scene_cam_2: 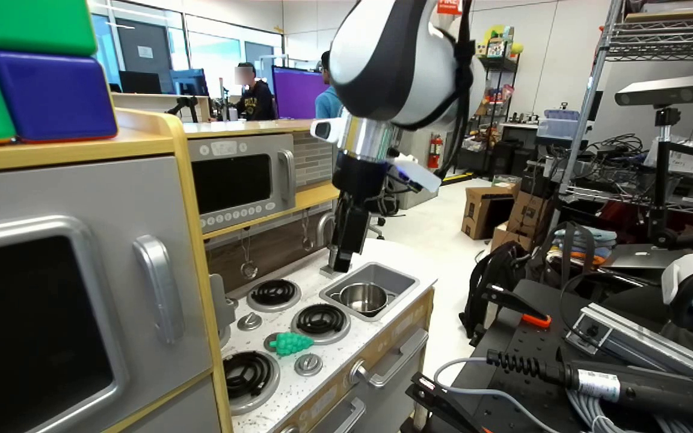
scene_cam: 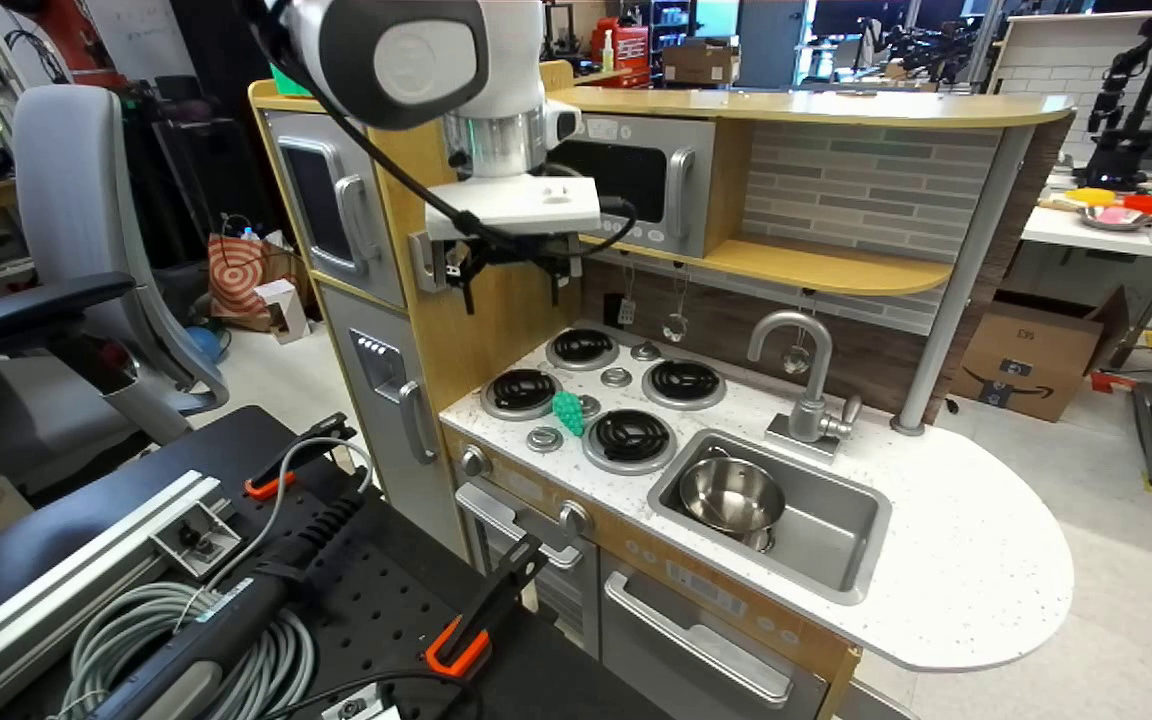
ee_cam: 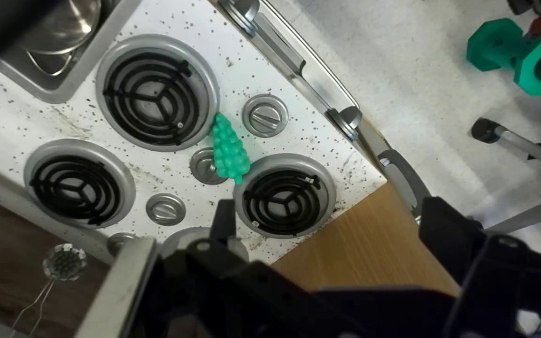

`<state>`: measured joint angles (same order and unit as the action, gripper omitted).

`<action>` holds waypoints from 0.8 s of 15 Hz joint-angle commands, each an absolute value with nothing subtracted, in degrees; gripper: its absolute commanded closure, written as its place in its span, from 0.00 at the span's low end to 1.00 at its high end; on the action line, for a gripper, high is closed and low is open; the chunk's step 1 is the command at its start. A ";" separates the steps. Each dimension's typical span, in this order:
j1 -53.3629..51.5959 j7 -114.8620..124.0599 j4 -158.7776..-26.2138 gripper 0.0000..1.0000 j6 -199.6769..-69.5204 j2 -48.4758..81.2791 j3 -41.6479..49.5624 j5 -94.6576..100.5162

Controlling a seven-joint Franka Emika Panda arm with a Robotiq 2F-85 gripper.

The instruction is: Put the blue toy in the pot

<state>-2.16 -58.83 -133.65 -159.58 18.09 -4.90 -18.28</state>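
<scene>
While looking down through the wrist view, catching the gripper (ee_cam: 330,218) up close, with black fingers (ee_cam: 446,237) wide apart! Below, on the white stovetop (ee_cam: 230,84), finding the green toy (ee_cam: 230,152) lying between two burners (ee_cam: 285,202), partly hiding a knob (ee_cam: 202,165). Farther over, in both exterior views, spotting the shiny pot (scene_cam: 731,495) inside the grey sink (scene_cam: 826,545). Well beyond, picking out a cardboard box (scene_cam: 1021,360) on the floor (scene_cam: 1126,600).
</scene>
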 commanded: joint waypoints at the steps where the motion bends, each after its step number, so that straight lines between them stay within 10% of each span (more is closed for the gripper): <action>1: 0.62 -55.67 -126.88 0.00 -166.09 28.29 -8.40 -14.61; 12: 3.93 -45.04 -120.30 0.00 -169.05 35.21 -11.21 -0.25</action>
